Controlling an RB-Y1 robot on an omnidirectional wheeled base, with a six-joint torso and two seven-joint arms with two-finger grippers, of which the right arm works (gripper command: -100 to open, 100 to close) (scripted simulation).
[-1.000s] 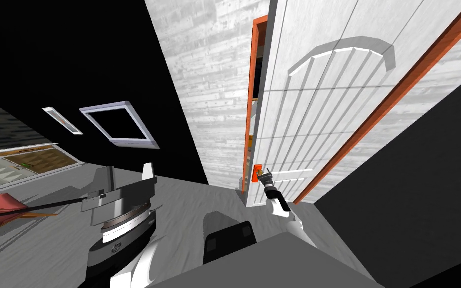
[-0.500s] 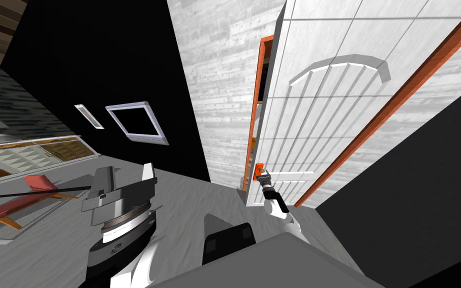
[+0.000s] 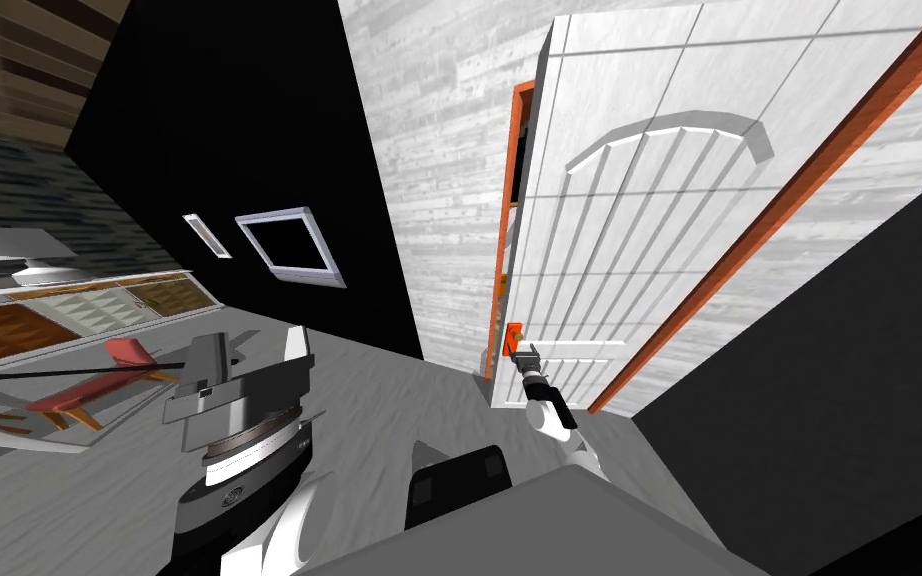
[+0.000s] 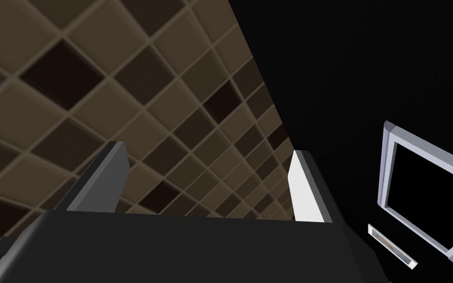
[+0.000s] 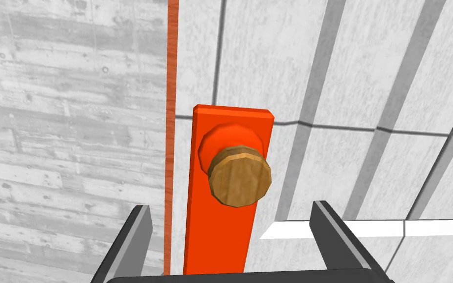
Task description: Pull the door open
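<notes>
A white panelled door (image 3: pixel 639 230) in an orange frame (image 3: pixel 502 230) stands slightly ajar, with a thin gap along its handle edge. An orange handle plate (image 5: pixel 220 236) on the door carries a round brown knob (image 5: pixel 240 176). My right gripper (image 5: pixel 230 206) is open just short of the knob, which sits ahead of the tips and midway between them, untouched. In the head view the right gripper (image 3: pixel 524 353) is small at the orange plate (image 3: pixel 512 336). My left gripper (image 3: pixel 252 352) is raised by my left side, away from the door, and its fingers (image 4: pixel 305 189) stand open on nothing.
A grey plank wall (image 3: pixel 439 200) stands left of the door frame. Black areas lie beyond it and to the door's right. A white-framed panel (image 3: pixel 291 248) hangs on the left. Far left are a counter (image 3: pixel 59 310) and a red chair (image 3: pixel 124 352) on the grey floor.
My head view has swung, sliding the room at the left toward the door. The right gripper has stayed at the handle plate and the door has stayed slightly ajar.
</notes>
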